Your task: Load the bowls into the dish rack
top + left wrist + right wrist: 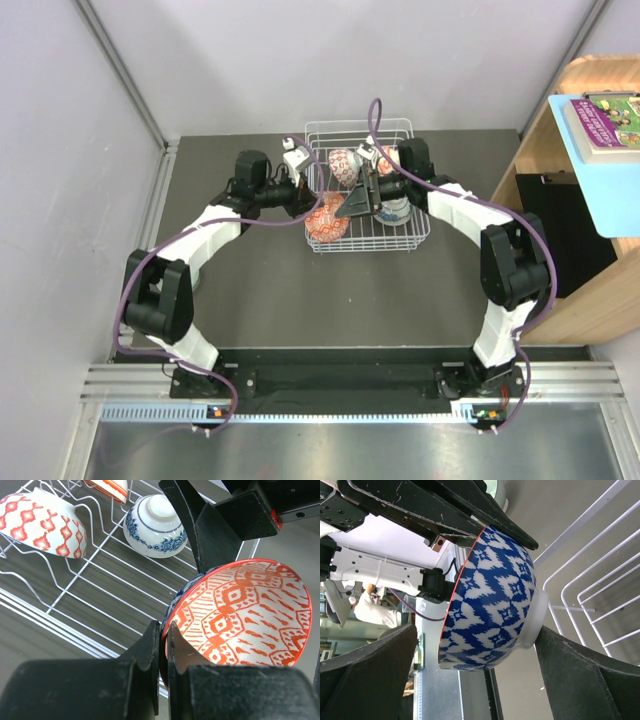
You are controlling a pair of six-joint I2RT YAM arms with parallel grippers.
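Left wrist shows your left gripper point(162, 645) clamped on the orange-red bowl point(245, 615), edge-up for the dish rack point(340, 123); your right gripper point(480, 672), spread wide, seemingly straddles it.

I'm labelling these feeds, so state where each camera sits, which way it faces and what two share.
Top external: fixed above and behind the robot, facing down on the white wire dish rack; left arm and right arm show.
Left wrist: on the left arm, facing along the shut left end effector pinching a round ceramic bowl, orange-red patterned inside.
Right wrist: on the right arm, facing that bowl's blue-and-white outside, framed by the open right end effector.
Wrist views share the bowl and rack.
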